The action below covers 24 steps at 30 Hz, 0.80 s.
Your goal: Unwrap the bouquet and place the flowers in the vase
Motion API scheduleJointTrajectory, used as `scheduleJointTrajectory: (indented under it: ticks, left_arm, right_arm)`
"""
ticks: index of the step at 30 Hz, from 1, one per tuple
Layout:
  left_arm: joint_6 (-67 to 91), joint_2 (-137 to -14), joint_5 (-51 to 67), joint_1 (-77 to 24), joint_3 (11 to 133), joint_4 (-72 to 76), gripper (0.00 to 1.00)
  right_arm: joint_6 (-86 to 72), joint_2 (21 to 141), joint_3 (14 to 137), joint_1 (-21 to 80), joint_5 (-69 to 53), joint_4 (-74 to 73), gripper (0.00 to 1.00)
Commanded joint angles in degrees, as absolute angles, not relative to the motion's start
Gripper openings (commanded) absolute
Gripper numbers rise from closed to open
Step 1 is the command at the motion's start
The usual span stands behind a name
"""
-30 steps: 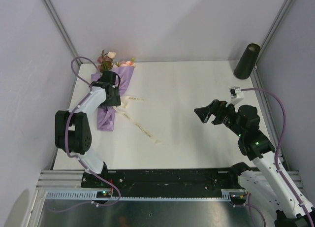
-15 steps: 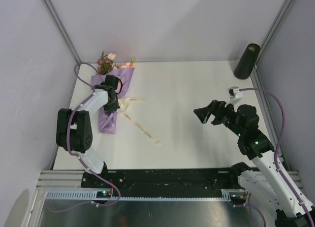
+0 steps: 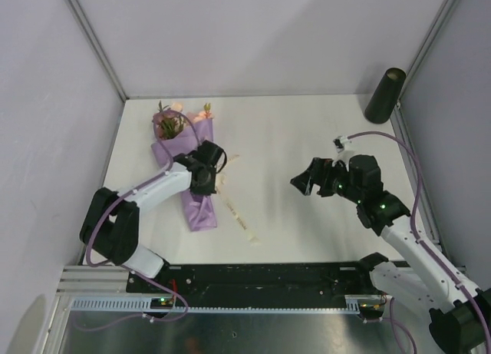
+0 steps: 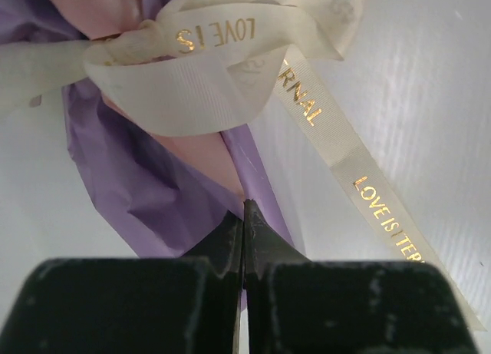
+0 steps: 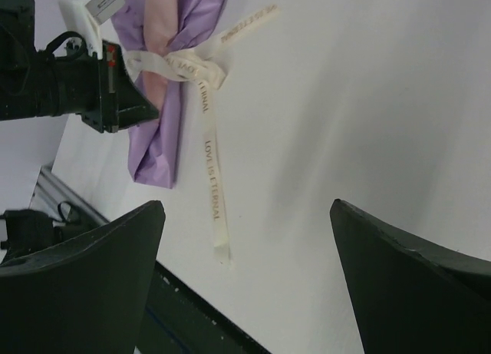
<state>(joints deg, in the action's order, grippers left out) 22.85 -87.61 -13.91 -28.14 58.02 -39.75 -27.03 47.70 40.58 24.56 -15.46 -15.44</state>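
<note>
Left end effector (image 4: 244,212) first: its two fingers are pressed tight together, tips down on the edge of the bouquet (image 4: 153,185). They may be nipping the purple paper, but the close view is too cramped to be sure. Just beyond those tips sits the cream ribbon (image 4: 207,85), knotted in a bow around the wrap, with one lettered tail running off to the right of the end effector across the white worktop (image 4: 430,100). Further out past the bow, at the far end of the cone, the flowers (image 3: 175,120) poke out, pink and peach, all wrapped up.

Over to the right end effector (image 5: 245,277): jaws spread wide, nothing between them, hanging above the worktop. The bouquet lies ahead of it and well apart, ribbon tail trailing its way. Far behind it, off at the back right corner of the worktop, stands the black vase (image 3: 385,94).
</note>
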Motion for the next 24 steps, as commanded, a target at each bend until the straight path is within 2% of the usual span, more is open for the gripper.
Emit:
scheduleJointTrajectory:
  ticks: [1,9,18,24]
  left_arm:
    - [28.6,-82.8,-13.6,-32.7,55.5,-37.7,0.00]
    - [32.6,-69.6,-11.6,-38.8,47.8,-35.1,0.00]
    - [34.6,-59.5,-9.5,-39.3,39.7,-33.3,0.00]
    - [35.9,-57.3,-6.7,-39.4,36.9,-30.1,0.00]
  right_arm:
    - [-27.6,50.8,40.4,29.2,-17.9,-11.1,0.95]
    - [-22.4,61.8,39.8,38.5,-22.3,-3.3,0.88]
    - [-25.1,78.8,39.0,39.4,-27.6,16.8,0.80]
    - [-27.3,88.4,39.1,40.1,-32.2,32.4,0.70]
